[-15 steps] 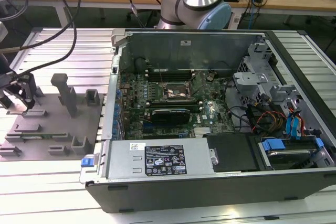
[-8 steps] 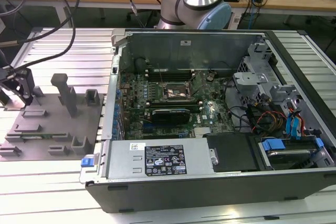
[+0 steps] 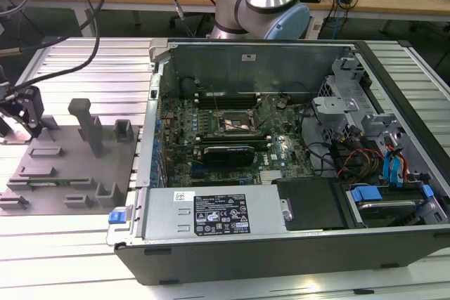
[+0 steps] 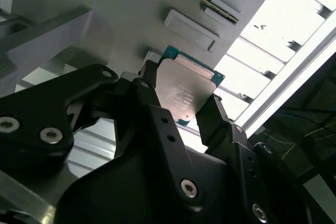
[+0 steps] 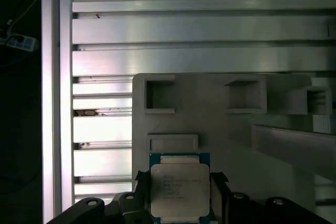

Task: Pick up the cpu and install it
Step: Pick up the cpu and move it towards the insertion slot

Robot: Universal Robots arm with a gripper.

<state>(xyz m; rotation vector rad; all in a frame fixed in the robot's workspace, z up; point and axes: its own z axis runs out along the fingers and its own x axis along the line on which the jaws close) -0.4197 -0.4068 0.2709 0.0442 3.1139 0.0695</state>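
The cpu [image 4: 185,83], a flat square chip with a silvery top and a green rim, sits between my black fingers [image 4: 148,80] just over the grey plastic tray [image 4: 105,14]. In the first wrist view the cpu [image 5: 179,184] has one finger against each of two opposite edges, and my gripper [image 5: 180,195] is shut on it. In the exterior view my gripper [image 3: 24,121] hangs over the far corner of the tray [image 3: 70,170] at the exterior view's left. The open socket frame [image 3: 235,126] lies on the motherboard inside the computer case, well to the exterior view's right of the gripper.
The open computer case [image 3: 281,166] holds cables, drive bays and a power supply [image 3: 214,214]. Upright posts [image 3: 88,124] rise from the tray close to my gripper. Ribbed aluminium table [image 5: 210,24] lies around the tray. The arm's base [image 3: 264,1] stands behind the case.
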